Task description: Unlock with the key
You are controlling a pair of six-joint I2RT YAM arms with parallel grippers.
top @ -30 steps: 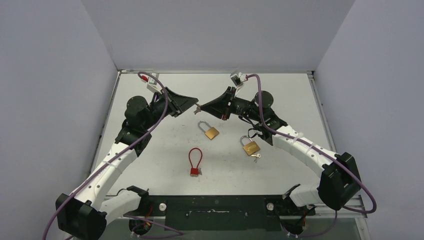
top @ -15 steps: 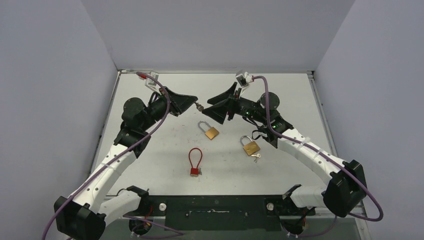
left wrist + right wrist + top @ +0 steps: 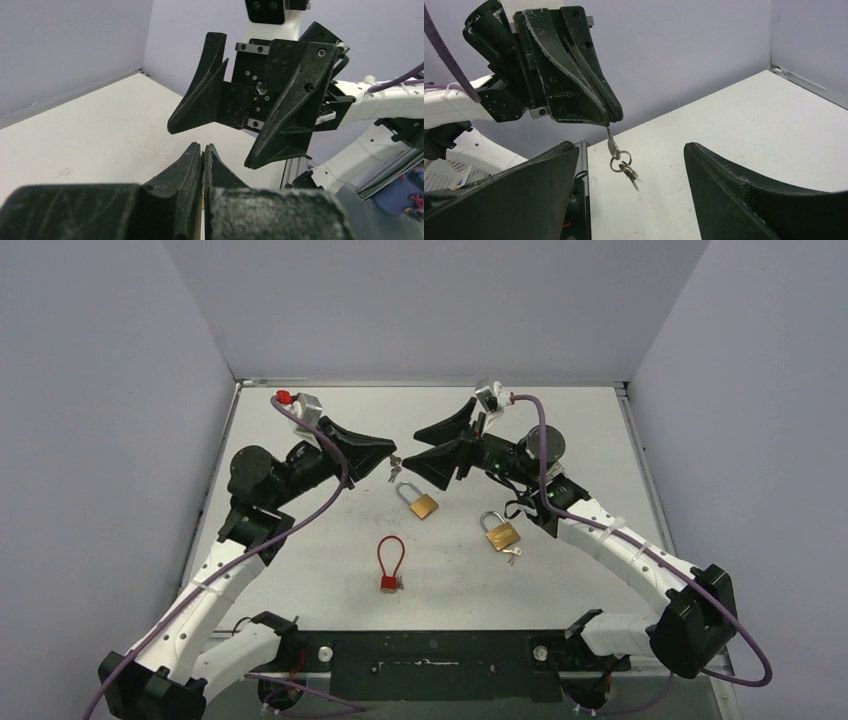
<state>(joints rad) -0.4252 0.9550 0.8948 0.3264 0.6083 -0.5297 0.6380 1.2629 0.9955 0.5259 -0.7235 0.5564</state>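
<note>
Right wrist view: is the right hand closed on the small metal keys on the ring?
No, the right hand is open and empty; the small metal keys hang from the shut left hand.

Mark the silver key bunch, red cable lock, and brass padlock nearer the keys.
silver key bunch (image 3: 612, 145): right wrist view, gripped key's head
red cable lock (image 3: 389, 583): top view, its body
brass padlock (image 3: 424, 506): top view, its body

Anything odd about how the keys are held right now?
Yes. The left end effector pinches the key bunch by one key only, so the rest dangles freely in the air. The right end effector faces it, open and holding nothing.
</note>
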